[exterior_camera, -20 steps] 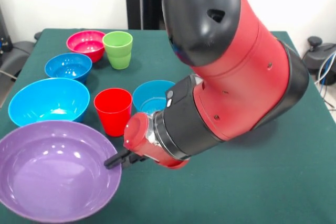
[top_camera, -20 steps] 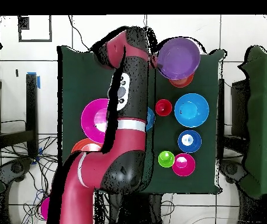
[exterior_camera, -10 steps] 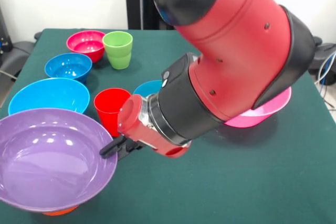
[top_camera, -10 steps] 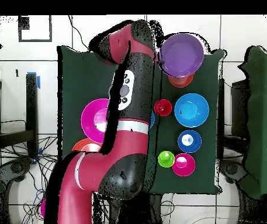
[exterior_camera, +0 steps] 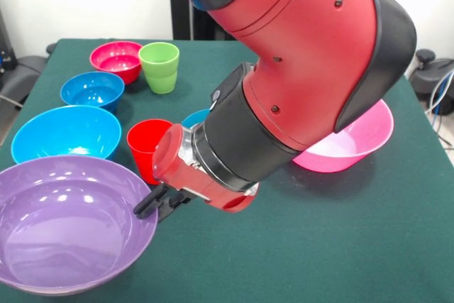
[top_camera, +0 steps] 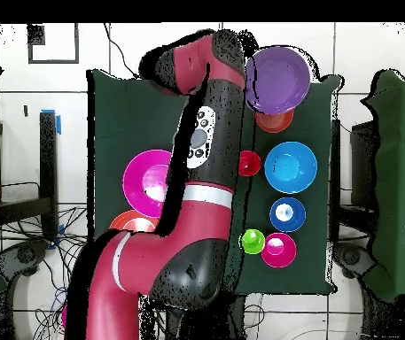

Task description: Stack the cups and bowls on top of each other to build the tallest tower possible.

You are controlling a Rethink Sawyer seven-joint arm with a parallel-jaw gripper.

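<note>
Fingers (exterior_camera: 152,202) pinch the purple bowl's (exterior_camera: 67,228) rim (table's front edge).

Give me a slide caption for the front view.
Sawyer's gripper holds the purple bowl by its rim, beside the red cup.

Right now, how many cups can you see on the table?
2. The green cup stands at the far side beside the small pink bowl. The red cup stands mid-table, beside the arm, which could hide more.

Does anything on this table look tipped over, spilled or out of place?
Only the big glossy purple plastic bowl: the end effector grips its rim and it hangs tilted above the table. The other bowls and cups stand upright, nothing spilled.
</note>
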